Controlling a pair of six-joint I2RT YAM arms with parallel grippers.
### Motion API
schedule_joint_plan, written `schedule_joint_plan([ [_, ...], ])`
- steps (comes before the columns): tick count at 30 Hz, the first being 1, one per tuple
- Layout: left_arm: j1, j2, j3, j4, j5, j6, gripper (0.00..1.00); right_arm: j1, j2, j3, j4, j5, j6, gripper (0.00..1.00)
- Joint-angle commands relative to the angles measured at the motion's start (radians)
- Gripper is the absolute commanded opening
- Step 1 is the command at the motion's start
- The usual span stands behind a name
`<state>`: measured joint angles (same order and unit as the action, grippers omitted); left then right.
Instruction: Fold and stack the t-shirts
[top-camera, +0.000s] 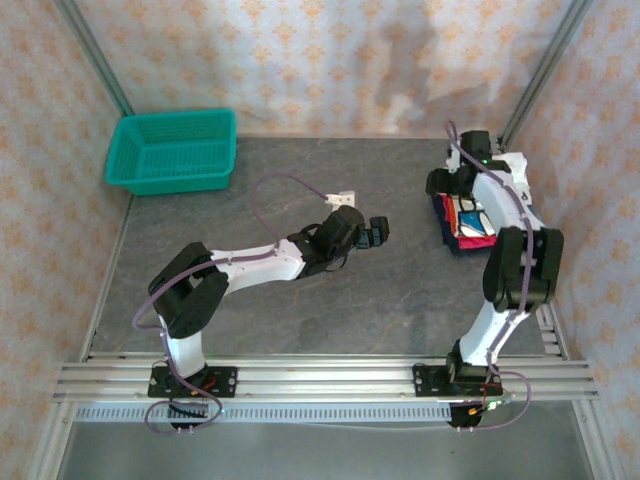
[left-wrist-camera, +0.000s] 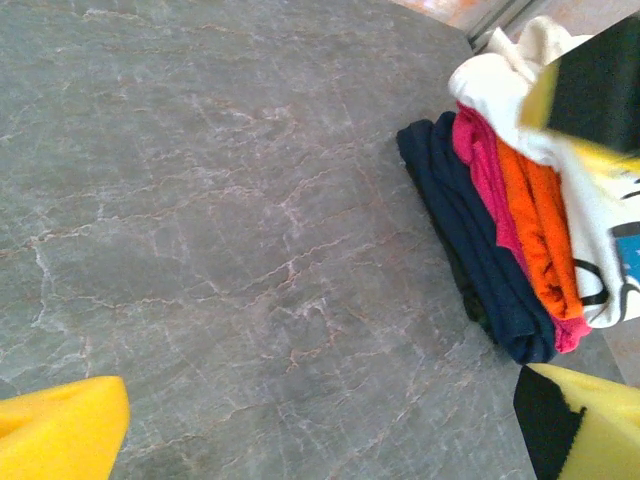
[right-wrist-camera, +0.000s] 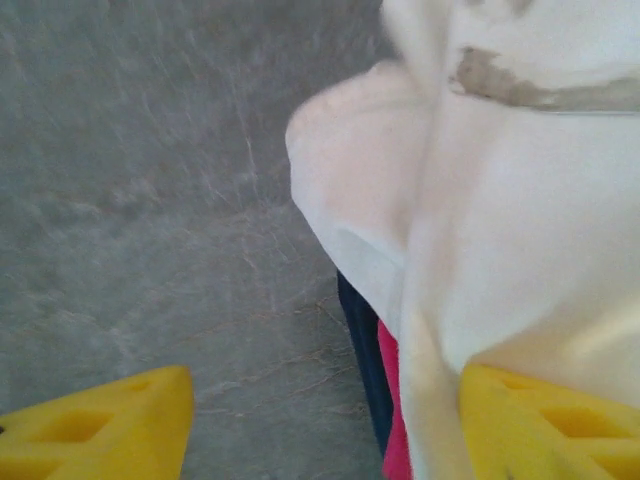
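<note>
The t-shirts lie in a folded stack (top-camera: 468, 222) at the right of the table. In the left wrist view the layers are a dark shirt (left-wrist-camera: 470, 240), a pink one (left-wrist-camera: 480, 160), an orange one (left-wrist-camera: 540, 225) and a white one (left-wrist-camera: 600, 200) with blue print on top. My right gripper (top-camera: 452, 186) hovers at the stack's far end. Its jaws stand open (right-wrist-camera: 325, 425), with the white shirt (right-wrist-camera: 500, 200) draped against the right pad (right-wrist-camera: 540, 420) and table between the pads. My left gripper (top-camera: 378, 232) is open (left-wrist-camera: 320, 420) over bare table, left of the stack.
A teal mesh basket (top-camera: 175, 150) stands at the back left corner. The grey marbled table (top-camera: 330, 310) is walled by patterned panels at the back and sides. The aluminium rail (top-camera: 320, 378) carrying both arm bases runs along the near edge.
</note>
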<state>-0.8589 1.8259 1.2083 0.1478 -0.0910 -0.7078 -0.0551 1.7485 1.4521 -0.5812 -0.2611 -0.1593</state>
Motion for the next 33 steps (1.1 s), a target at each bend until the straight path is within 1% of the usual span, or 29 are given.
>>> schedule_joint_plan([
  [1,0.005,-0.044,-0.025,0.016,-0.043,0.036,1.00,-0.013,-0.118,-0.029,0.099,0.094,0.022,0.84],
  [4,0.005,-0.067,-0.036,0.018,-0.051,0.053,1.00,-0.046,-0.092,-0.018,0.129,0.191,0.017,0.93],
  [6,0.005,-0.086,-0.051,0.026,-0.053,0.066,1.00,-0.070,-0.053,-0.007,0.133,0.260,0.019,0.94],
  [7,0.006,-0.101,-0.068,0.035,-0.058,0.069,1.00,-0.085,-0.034,-0.006,0.143,0.261,0.027,0.94],
  [8,0.005,-0.115,-0.082,0.042,-0.063,0.073,1.00,-0.099,-0.016,-0.001,0.144,0.250,0.038,0.93],
  [10,0.005,-0.150,-0.121,0.054,-0.081,0.086,1.00,-0.121,0.031,0.020,0.125,0.210,0.058,0.88],
  [15,0.006,-0.232,-0.195,0.036,-0.143,0.112,1.00,-0.121,0.181,0.121,-0.046,0.059,0.048,0.87],
  [17,0.008,-0.265,-0.223,0.026,-0.161,0.118,1.00,-0.118,0.200,0.123,-0.071,0.047,0.058,0.90],
  [20,0.018,-0.336,-0.266,-0.007,-0.193,0.136,1.00,-0.114,0.123,0.060,-0.017,0.074,0.070,0.94],
  [24,0.070,-0.482,-0.325,-0.117,-0.232,0.194,1.00,-0.108,-0.061,-0.048,0.079,0.070,0.058,0.98],
  [26,0.096,-0.574,-0.353,-0.186,-0.285,0.241,1.00,-0.088,-0.161,-0.120,0.130,0.056,0.049,0.99],
  [29,0.156,-0.739,-0.414,-0.281,-0.328,0.309,1.00,-0.023,-0.325,-0.267,0.228,0.075,0.039,0.99],
  [31,0.199,-0.866,-0.468,-0.338,-0.369,0.342,1.00,0.019,-0.436,-0.376,0.284,0.071,0.077,0.99],
  [33,0.240,-0.988,-0.523,-0.373,-0.393,0.378,1.00,0.046,-0.531,-0.483,0.333,0.045,0.150,1.00],
])
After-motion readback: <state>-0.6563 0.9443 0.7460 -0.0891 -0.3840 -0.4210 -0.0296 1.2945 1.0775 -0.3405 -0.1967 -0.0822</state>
